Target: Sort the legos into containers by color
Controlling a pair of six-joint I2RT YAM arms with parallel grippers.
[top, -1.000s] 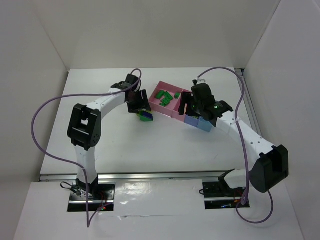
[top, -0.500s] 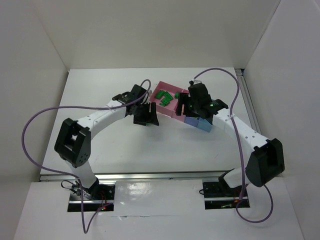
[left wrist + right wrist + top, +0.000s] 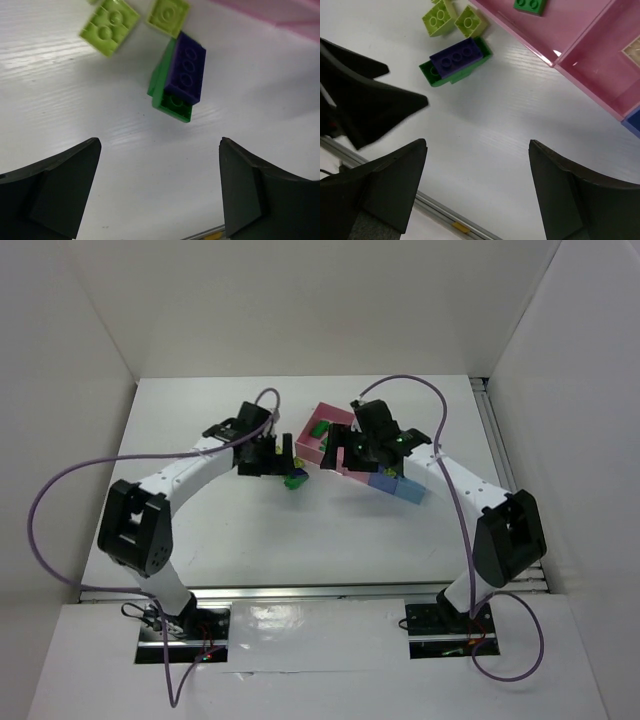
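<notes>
Centrally, a studded blue brick (image 3: pixel 186 67) tops a green brick (image 3: pixel 172 104).

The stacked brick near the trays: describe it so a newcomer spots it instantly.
Start at the pink tray; on the white table just outside its wall lies a cluster of bricks. The stacked brick is a dark blue piece sitting on a green one, unlike the single yellow-green bricks beside it.

A dark blue lego (image 3: pixel 185 67) is sitting atop a green lego (image 3: pixel 172 104), with two yellow-green bricks (image 3: pixel 110 26) lying near the pink tray (image 3: pixel 575 27).
</notes>
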